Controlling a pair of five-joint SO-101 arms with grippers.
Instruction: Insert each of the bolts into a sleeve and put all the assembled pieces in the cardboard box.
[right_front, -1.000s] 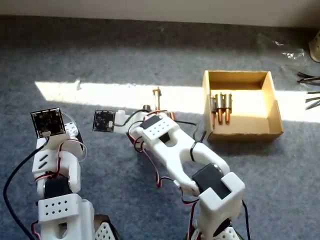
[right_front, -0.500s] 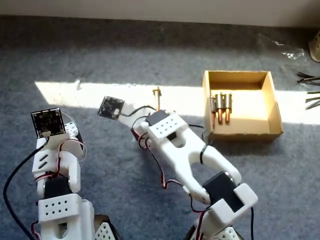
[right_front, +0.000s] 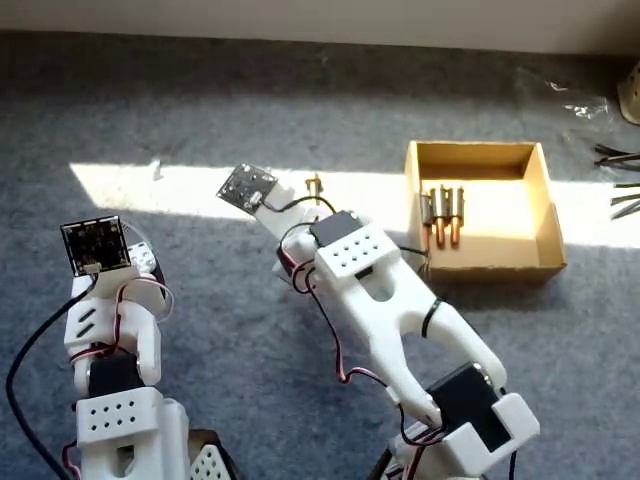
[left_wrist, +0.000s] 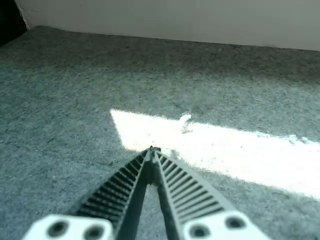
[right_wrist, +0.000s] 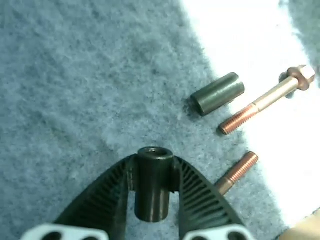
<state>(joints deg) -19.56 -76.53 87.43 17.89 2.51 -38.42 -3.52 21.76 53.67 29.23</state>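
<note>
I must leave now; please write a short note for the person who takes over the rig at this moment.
Left gripper: shut, empty, above the carpet.
Right gripper: shut on a held sleeve.
Done: three assembled pieces lie in the cardboard box.
To do: a loose sleeve, one bolt and a second bolt lie on the carpet; assemble both pairs and box them.

Grip: black ribbed right gripper (right_wrist: 154, 161) clamps a dark cylindrical metal sleeve (right_wrist: 152, 192).
Grey carpet (right_wrist: 75, 75): second dark metal sleeve (right_wrist: 218, 93) lies just beside a long copper-coloured hex-head bolt (right_wrist: 265, 100).
Beside gripper: another copper-coloured bolt (right_wrist: 239, 171), threaded end visible.
</note>
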